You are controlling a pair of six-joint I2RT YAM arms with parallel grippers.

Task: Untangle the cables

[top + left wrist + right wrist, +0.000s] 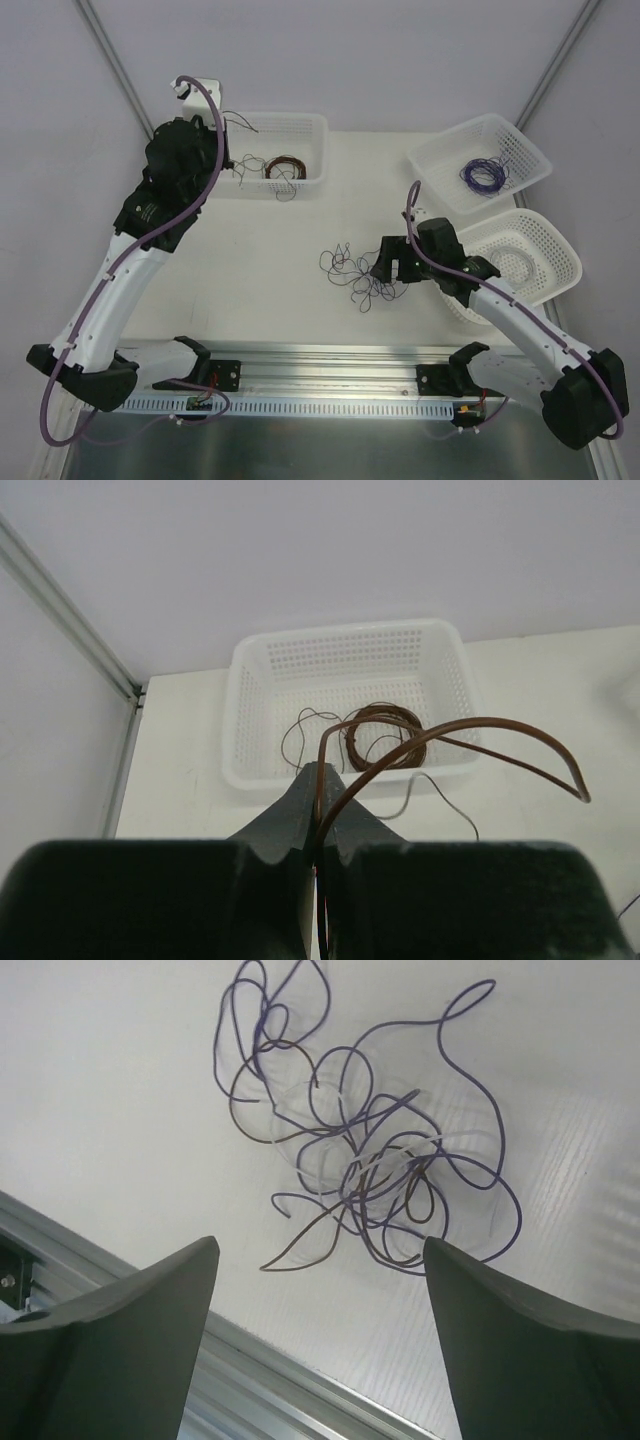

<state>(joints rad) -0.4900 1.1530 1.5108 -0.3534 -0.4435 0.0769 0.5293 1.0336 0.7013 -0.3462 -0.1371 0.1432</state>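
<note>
Cables (358, 272): loose purple and dark clump, flat on bare surface (300, 230), mid-field, apart from every basket. Strands lie spread out, so single loops look reachable.

Right gripper (318, 1260): just beside clump on its right in overhead view. Jaws stand wide, nothing between them. In wrist view clump (370, 1170) lies ahead of fingertips, its nearest loops roughly level with them. Likely poised for next pick.

Left gripper (318, 780): clamped on brown wire (470, 725), raised near basket (340, 640) that holds brown coil (385, 735), well apart from clump. Probably sorting freed strand there.

The right pincer (320, 1245) stands wide open near the cables (385, 1175) (purple and brown, knotted) on the white table (100, 1080).
</note>
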